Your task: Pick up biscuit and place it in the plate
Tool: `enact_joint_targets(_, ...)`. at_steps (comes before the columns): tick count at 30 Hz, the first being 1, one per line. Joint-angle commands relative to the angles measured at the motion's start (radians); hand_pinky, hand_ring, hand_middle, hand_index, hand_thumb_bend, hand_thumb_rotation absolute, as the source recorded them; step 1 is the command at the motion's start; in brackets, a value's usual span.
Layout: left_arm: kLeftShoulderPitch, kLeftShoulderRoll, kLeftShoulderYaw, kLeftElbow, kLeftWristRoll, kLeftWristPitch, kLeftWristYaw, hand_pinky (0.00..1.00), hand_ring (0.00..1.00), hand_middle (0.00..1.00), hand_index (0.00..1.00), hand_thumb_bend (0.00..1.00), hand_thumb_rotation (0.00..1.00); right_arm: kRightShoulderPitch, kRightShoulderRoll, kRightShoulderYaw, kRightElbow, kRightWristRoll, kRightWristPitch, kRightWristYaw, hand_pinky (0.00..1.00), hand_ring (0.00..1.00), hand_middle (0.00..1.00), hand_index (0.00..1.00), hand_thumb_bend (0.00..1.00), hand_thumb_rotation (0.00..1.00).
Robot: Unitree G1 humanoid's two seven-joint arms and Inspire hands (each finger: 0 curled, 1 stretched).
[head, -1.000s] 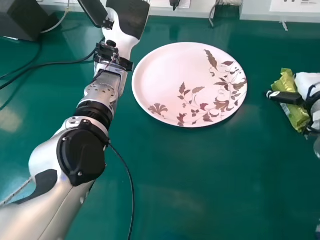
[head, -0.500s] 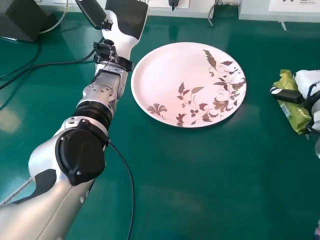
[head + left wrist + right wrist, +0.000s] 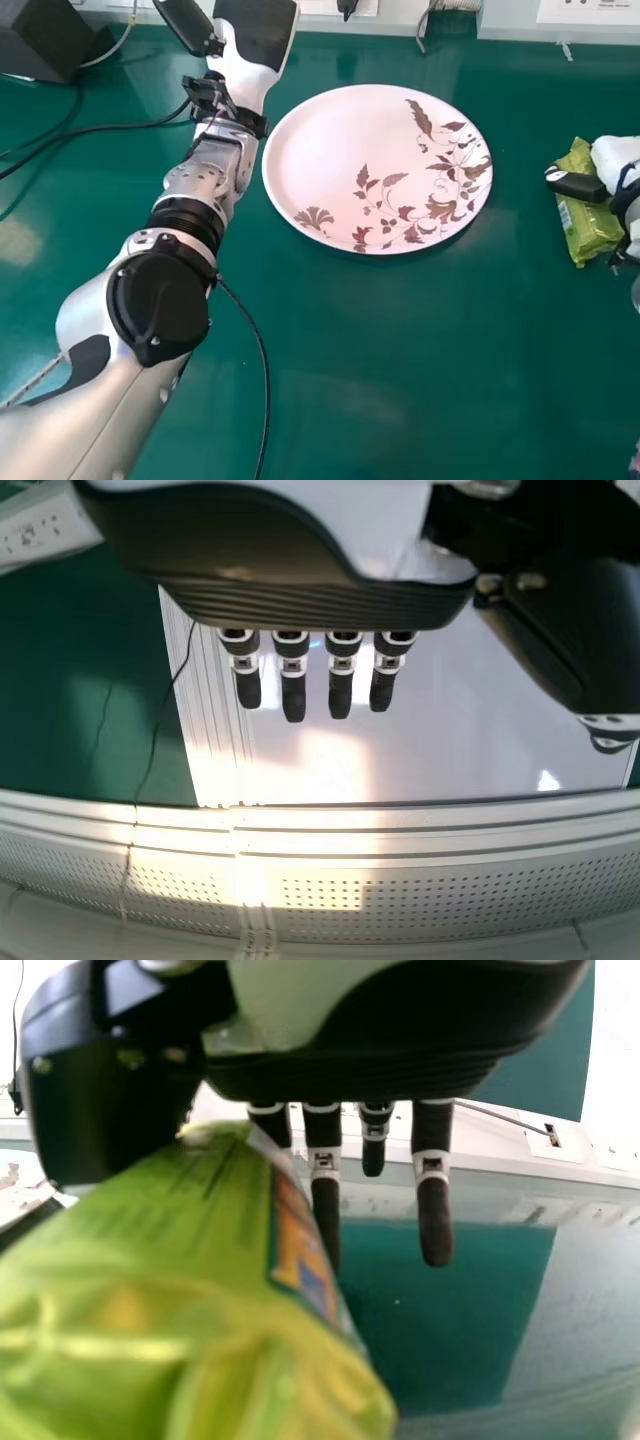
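Pinching the green biscuit packet (image 3: 590, 228) between thumb and fingers, the right hand (image 3: 613, 158) could lose it if the glossy wrapper slips under the thumb. Much of the packet juts past that grip, so it may swing or twist on the way. The plate (image 3: 335, 150) lies well to the hand's left over the bench (image 3: 400, 350); carried too low, the packet would catch the near rim and shove the plate towards the left hand (image 3: 255, 30), idle with fingers straight.
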Motion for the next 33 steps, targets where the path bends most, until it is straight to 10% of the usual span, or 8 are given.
enact_joint_targets(1, -0.01, 0.007, 0.016, 0.004, -0.017, 0.007, -0.009, 0.99, 0.96, 1.0, 1.0, 1.0, 0.41, 0.031, -0.006, 0.0, -0.005, 0.007, -0.002, 0.022, 0.31, 0.45, 0.55, 0.5, 0.45, 0.0)
enact_joint_targets(18, -0.002, 0.016, 0.026, 0.01, -0.004, 0.008, 0.019, 0.98, 0.95, 0.99, 1.0, 1.0, 0.4, 0.038, -0.012, -0.025, -0.053, 0.002, 0.013, 0.035, 0.15, 0.32, 0.42, 0.53, 0.48, 0.0)
enact_joint_targets(33, 0.003, 0.022, 0.019, 0.016, 0.007, 0.002, 0.021, 0.95, 0.95, 0.99, 1.0, 1.0, 0.38, 0.057, -0.028, -0.07, -0.147, -0.006, 0.03, 0.056, 0.13, 0.44, 0.47, 0.48, 0.5, 0.0)
